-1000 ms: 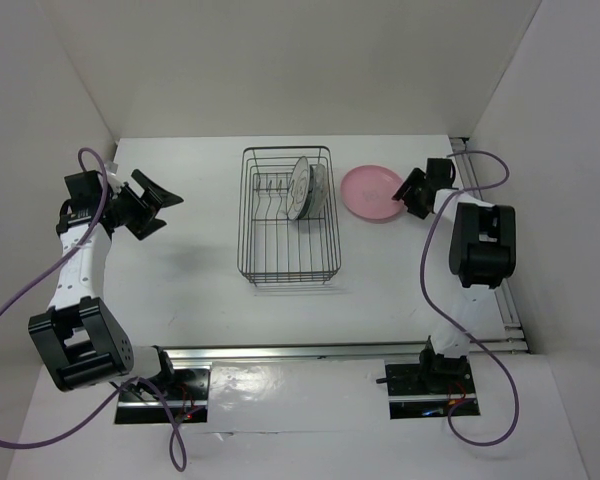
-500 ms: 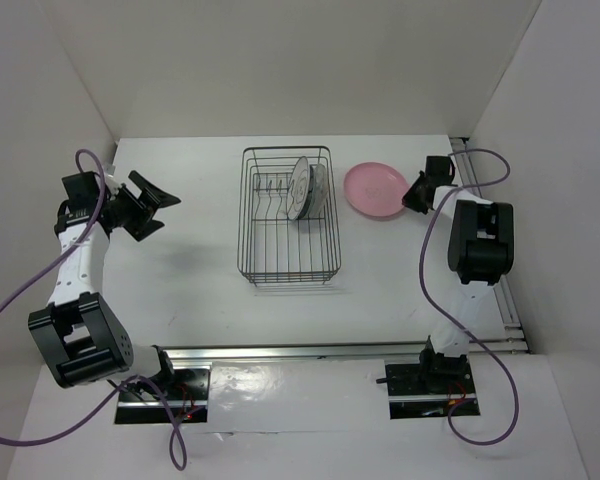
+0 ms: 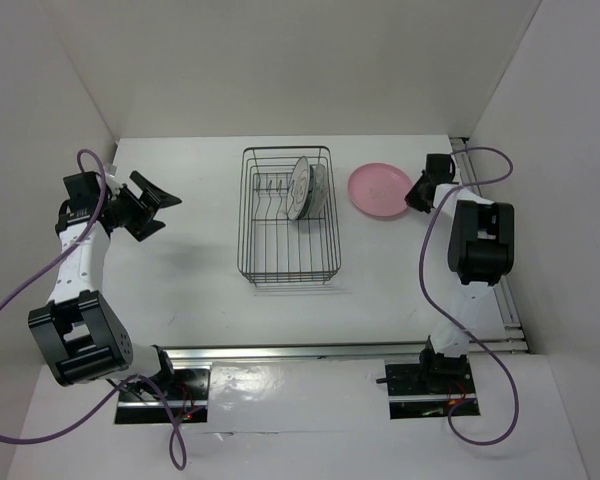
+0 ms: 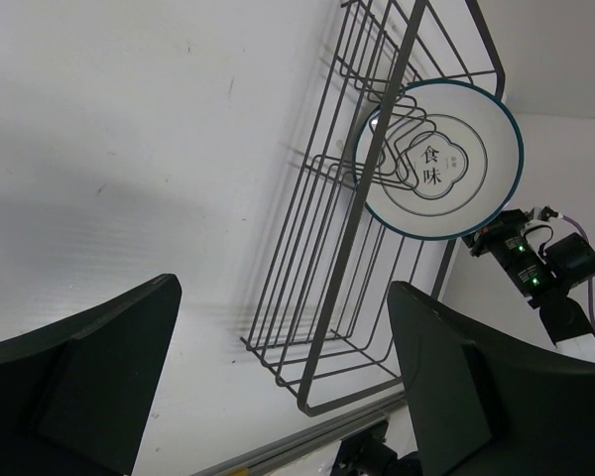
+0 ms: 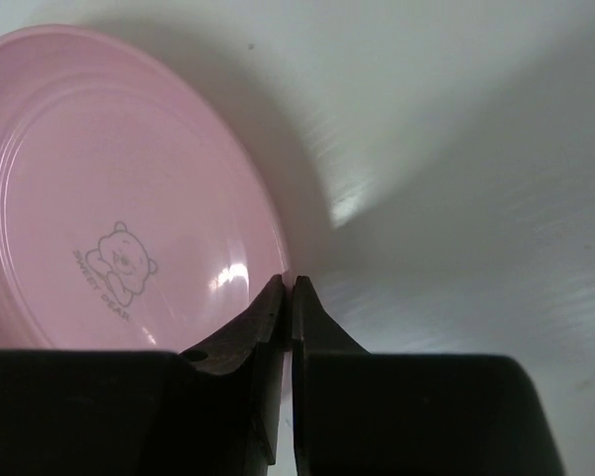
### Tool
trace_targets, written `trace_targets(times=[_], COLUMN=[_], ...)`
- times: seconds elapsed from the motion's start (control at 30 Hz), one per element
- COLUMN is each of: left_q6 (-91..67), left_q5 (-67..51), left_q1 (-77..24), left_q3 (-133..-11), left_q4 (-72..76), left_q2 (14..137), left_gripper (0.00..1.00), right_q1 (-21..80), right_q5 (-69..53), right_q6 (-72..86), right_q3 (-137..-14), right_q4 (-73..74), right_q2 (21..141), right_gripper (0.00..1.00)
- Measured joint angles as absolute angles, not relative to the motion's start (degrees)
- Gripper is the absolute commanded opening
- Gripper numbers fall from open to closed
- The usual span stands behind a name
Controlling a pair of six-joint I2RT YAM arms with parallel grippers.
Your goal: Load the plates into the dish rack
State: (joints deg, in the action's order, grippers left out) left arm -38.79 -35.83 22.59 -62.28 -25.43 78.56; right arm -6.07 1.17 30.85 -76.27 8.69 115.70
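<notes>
The pink plate lies right of the dish rack; in the right wrist view the pink plate shows a small bear print. My right gripper is at its right edge, and the right gripper is shut on the rim there. Two plates stand upright between the rack's tines: a white ringed plate and a patterned one behind it. The left wrist view shows the ringed plate in the dish rack. My left gripper hangs open and empty far left of the rack, its fingers wide apart around the left gripper midpoint.
White walls close in the table on three sides. A metal rail runs along the right edge beside the right arm, and another rail crosses the near edge. Purple cables loop from both arms.
My right gripper has shut on the pink plate's rim, and the plate has shifted slightly to the right. The left arm has barely moved.
</notes>
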Motion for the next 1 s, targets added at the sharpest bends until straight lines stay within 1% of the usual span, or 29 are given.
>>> trace_targets(times=[0.17,0.3,0.5,0.57,0.67,0.8,0.9,1.0], left_q6=[-38.9,-39.0,-39.0,-39.0,-39.0,-39.0,-39.0,-39.0], left_q5=[-35.9,-35.9,-35.5,-34.8,-33.8,-33.0,-32.8,-32.7], left_q1=[22.8,23.0,23.1,23.3,23.8,24.1,24.1,24.1], left_q3=[-62.3,-62.3,-62.3,-62.3,-62.3,-62.3,-62.3,-62.3], left_q4=[-25.4,-25.4,-25.4,-25.5,-25.5,-25.5,-25.6,-25.8], left_q2=[78.6,78.7,78.7,78.7,78.7,78.7,78.7,78.9], left_gripper=[0.99,0.99,0.99,0.99,0.99,0.99,0.99,0.99], right_q1=[-3.7,1.1,14.8,20.1,29.0,39.0,44.5,48.3], right_q5=[11.8,24.6,44.6,51.0,61.3,71.2,76.7,80.2], right_q6=[31.0,30.9,26.4,22.5,13.1,-4.8,-20.0,-37.9], right_q3=[-77.0,-80.0,-93.2,-94.6,-94.1,-92.1,-92.0,-92.2], right_q4=[13.7,18.0,18.9,16.1,9.1,-7.1,-21.0,-38.9], right_q2=[111.4,103.3,93.8,90.8,87.4,86.9,90.6,97.7], right_gripper=[0.00,0.00,0.00,0.00,0.00,0.00,0.00,0.00])
